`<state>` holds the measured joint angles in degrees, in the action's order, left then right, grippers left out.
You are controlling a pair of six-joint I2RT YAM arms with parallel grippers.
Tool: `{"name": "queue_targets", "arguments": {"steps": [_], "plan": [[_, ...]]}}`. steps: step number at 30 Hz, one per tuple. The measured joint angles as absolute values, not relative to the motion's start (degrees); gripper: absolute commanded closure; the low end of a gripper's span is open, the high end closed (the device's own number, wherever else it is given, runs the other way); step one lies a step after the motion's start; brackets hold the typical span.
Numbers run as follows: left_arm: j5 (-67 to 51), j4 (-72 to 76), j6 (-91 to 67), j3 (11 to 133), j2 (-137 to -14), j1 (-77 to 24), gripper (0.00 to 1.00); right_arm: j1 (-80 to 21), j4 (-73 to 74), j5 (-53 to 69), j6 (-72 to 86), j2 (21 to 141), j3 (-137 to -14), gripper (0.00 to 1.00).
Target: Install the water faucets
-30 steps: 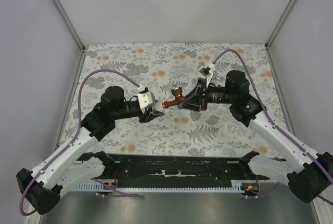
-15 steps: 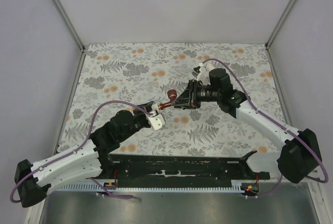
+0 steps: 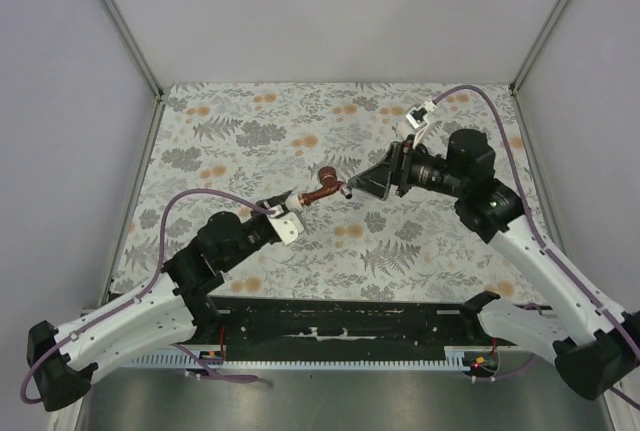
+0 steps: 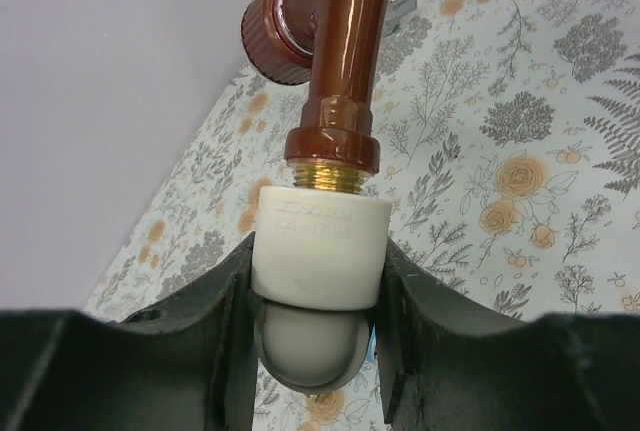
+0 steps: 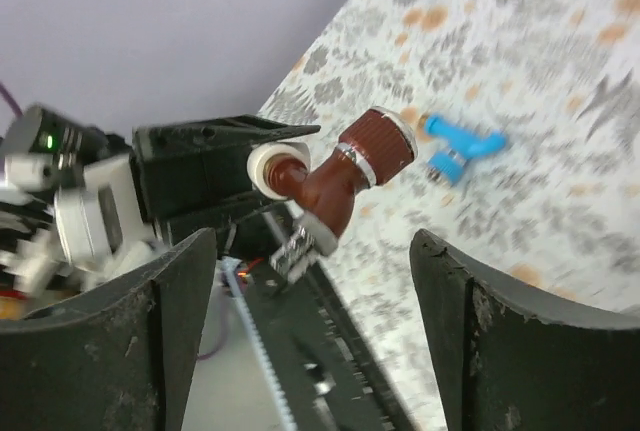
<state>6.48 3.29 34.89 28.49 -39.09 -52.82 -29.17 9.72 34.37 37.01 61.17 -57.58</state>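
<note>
The right claw [image 3: 362,187] has let go of the copper-brown faucet [image 3: 322,188] and drawn back to the right since a moment ago. Over on the left, the left claw [image 4: 313,281] is clenched on a white pipe fitting [image 4: 320,241], held up above the flowered counter [image 3: 240,141]. The faucet's brass thread sits in that fitting. The right claw stands released, fingers wide, with the faucet just beyond them. A blue faucet [image 5: 462,146] lies on the counter.

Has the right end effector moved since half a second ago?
Yes: the right end effector drew back rightward, toward the floral-patterned table's right edge.
</note>
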Motion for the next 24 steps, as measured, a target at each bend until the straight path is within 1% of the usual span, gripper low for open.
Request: {"name": "queue_targets", "arguments": {"steps": [3, 7, 11, 12, 18, 24], "plan": [[0.71, 3.33, 30.92, 28.49, -37.54, -48.49, 0.98, -28.91, 9.69, 34.68, 26.15, 55.61, -57.1, 0.14], [-8.71, 3.55, 25.8, 28.71, -36.95, -43.9, 0.98, -28.91, 9.47, 38.76, 9.45, 47.75, -53.41, 0.15], [-18.55, 3.42, 22.11, 29.98, -38.35, -42.81, 0.98, -28.93, 10.22, 43.86, -3.07, 44.95, -51.09, 0.15], [-21.82, 3.42, 20.95, 30.61, -38.98, -42.81, 0.98, -28.93, 10.44, 44.93, -5.19, 45.01, -51.09, 0.15], [-32.05, 3.75, 17.04, 32.99, -41.34, -42.35, 0.98, -28.93, 11.7, 50.48, -14.22, 47.59, -51.09, 0.18], [-36.62, 4.47, 14.81, 33.76, -42.78, -42.15, 0.98, -29.04, 11.46, 56.75, -15.59, 51.11, -51.37, 0.21]]}}
